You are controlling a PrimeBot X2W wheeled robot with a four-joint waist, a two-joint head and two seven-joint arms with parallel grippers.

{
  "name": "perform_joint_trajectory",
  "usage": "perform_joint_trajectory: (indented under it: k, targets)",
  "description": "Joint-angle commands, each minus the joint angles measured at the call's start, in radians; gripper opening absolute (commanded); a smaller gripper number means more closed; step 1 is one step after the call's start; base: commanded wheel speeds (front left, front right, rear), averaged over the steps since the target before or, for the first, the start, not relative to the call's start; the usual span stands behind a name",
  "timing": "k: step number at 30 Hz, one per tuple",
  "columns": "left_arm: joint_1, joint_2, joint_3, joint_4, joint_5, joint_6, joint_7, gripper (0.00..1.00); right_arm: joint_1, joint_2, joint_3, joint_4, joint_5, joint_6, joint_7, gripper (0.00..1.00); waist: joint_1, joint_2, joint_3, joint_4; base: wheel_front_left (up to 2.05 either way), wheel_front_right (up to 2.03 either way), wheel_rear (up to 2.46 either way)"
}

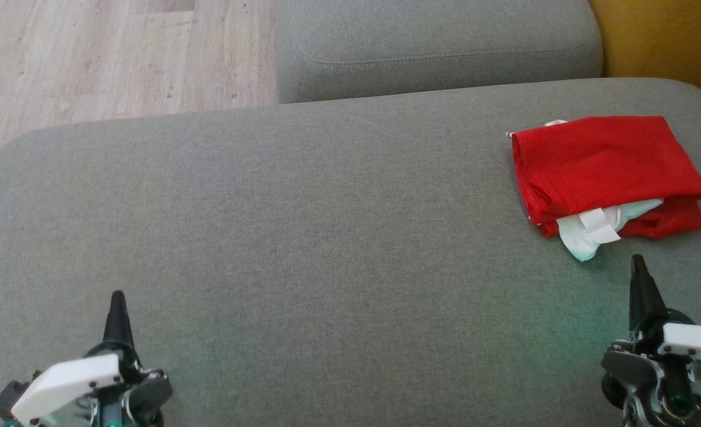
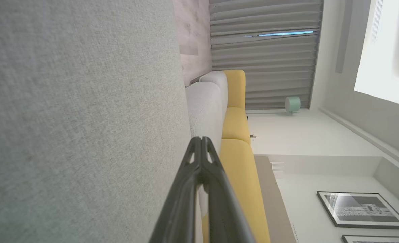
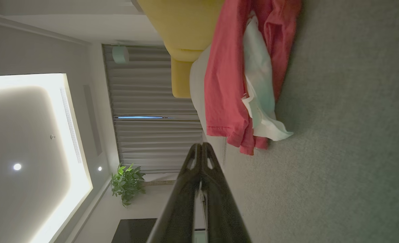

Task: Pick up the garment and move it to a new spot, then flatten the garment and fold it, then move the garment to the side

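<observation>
Right pincer (closed), garment, grey sofa

You have a bright red garment in the head view, plain and unpatterned, with a white piece at its near edge that looks faintly mint where it tucks under the red. The seat cushion beneath it is a flat mid-grey weave, and the second cushion beyond matches that grey. The floor is pale wood with a light grain. A mustard-yellow surface sits in the top right corner. The left gripper and right gripper each show black fingers on white shells, with a green glow on the grey fabric nearby. In the right wrist view you see pleated grey curtains and a green plant.
</observation>
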Motion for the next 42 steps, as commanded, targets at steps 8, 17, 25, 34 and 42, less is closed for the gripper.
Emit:
perform_joint_trajectory:
  k: [8, 17, 25, 34, 42]
  targets:
    - [-0.055, 0.004, 0.045, -0.032, -0.04, -0.003, 0.016, 0.0, -0.057, -0.005, 0.015, -0.046, 0.046, 0.007, 0.014, 0.0, 0.0, 0.0, 0.0, 0.001, 0.0, 0.0, 0.0]
    - [-0.055, 0.004, 0.045, -0.032, -0.04, -0.003, 0.016, 0.0, -0.057, -0.005, 0.015, -0.046, 0.046, 0.007, 0.014, 0.0, 0.0, 0.0, 0.0, 0.001, 0.0, 0.0, 0.0]
    - [-0.055, 0.004, 0.045, -0.032, -0.04, -0.003, 0.016, 0.0, -0.057, -0.005, 0.015, -0.046, 0.046, 0.007, 0.014, 0.0, 0.0, 0.0, 0.0, 0.001, 0.0, 0.0, 0.0]
    - [-0.055, 0.004, 0.045, -0.032, -0.04, -0.003, 0.016, 0.0, -0.057, -0.005, 0.015, -0.046, 0.046, 0.007, 0.014, 0.0, 0.0, 0.0, 0.0, 0.001, 0.0, 0.0, 0.0]
    - [-0.055, 0.004, 0.045, -0.032, -0.04, -0.003, 0.016, 0.0, -0.057, -0.005, 0.015, -0.046, 0.047, 0.007, 0.014, 0.0, 0.0, 0.0, 0.0, 0.001, 0.0, 0.0, 0.0]
